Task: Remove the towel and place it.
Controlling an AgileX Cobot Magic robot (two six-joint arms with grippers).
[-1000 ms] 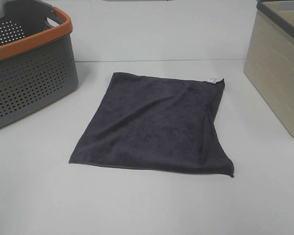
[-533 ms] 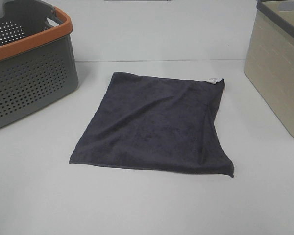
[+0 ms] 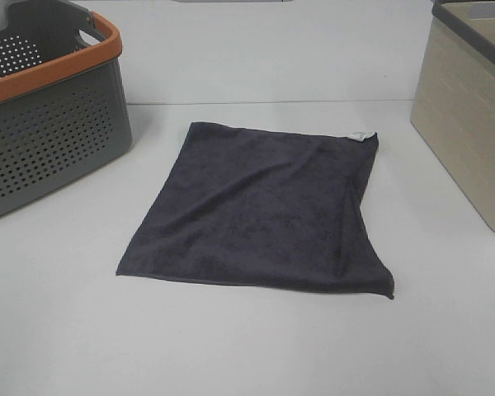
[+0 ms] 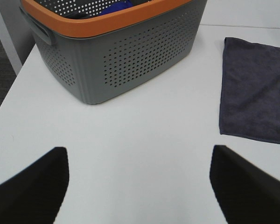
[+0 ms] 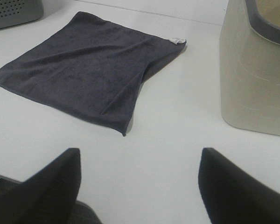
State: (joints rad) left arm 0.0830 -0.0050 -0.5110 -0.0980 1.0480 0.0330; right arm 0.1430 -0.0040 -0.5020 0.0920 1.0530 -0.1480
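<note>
My left gripper [image 4: 139, 186] hangs with its fingers spread wide and nothing between them, above bare table [image 4: 130, 135] near the left edge. My right gripper [image 5: 139, 186] is likewise spread wide and empty, over the near right part of the table. Neither gripper shows in the high view.

Containers: the grey perforated basket [image 3: 41, 107] with the orange rim [image 3: 54, 70] stands at far left; the left wrist view shows something blue [image 4: 114, 7] inside it, which I cannot identify. The beige bin [image 3: 466, 132] with a dark rim stands at far right; its contents are out of sight.

The towel [image 3: 264, 206] lies flat and spread on the table between the two containers, touching neither. Its white tag [image 3: 361, 136] sits at the far right corner, and one soft fold runs along the right side.

Edges and room: open tabletop surrounds the towel on all sides, widest along the near edge.
</note>
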